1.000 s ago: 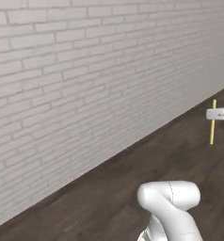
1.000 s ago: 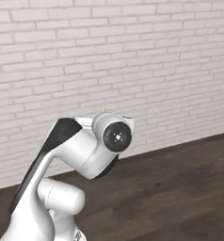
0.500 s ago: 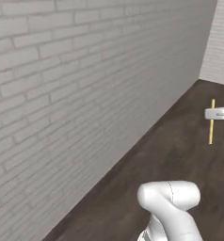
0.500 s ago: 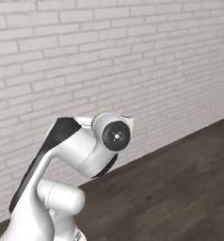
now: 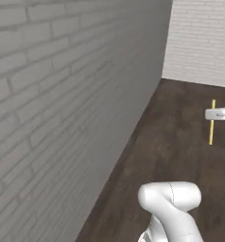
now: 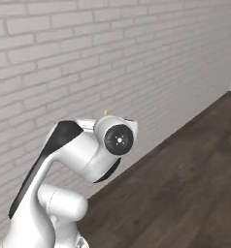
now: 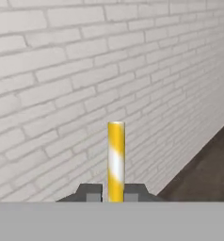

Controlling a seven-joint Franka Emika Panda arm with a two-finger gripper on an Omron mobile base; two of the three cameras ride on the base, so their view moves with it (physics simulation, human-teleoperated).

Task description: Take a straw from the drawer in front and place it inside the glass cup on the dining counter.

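Clearly the thin, straight yellow straw [image 7: 116,160] is light, stiff and slippery; the two-finger gripper [image 7: 113,193] is clamped on its upper part, holding it upright.

A bare indoor room: white brick walls [image 5: 62,94] and dark wooden floor [image 6: 185,184]

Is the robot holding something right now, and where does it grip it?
Yes: the yellow straw, upright, pinched between the two dark fingers partway along its length, both ends sticking out.
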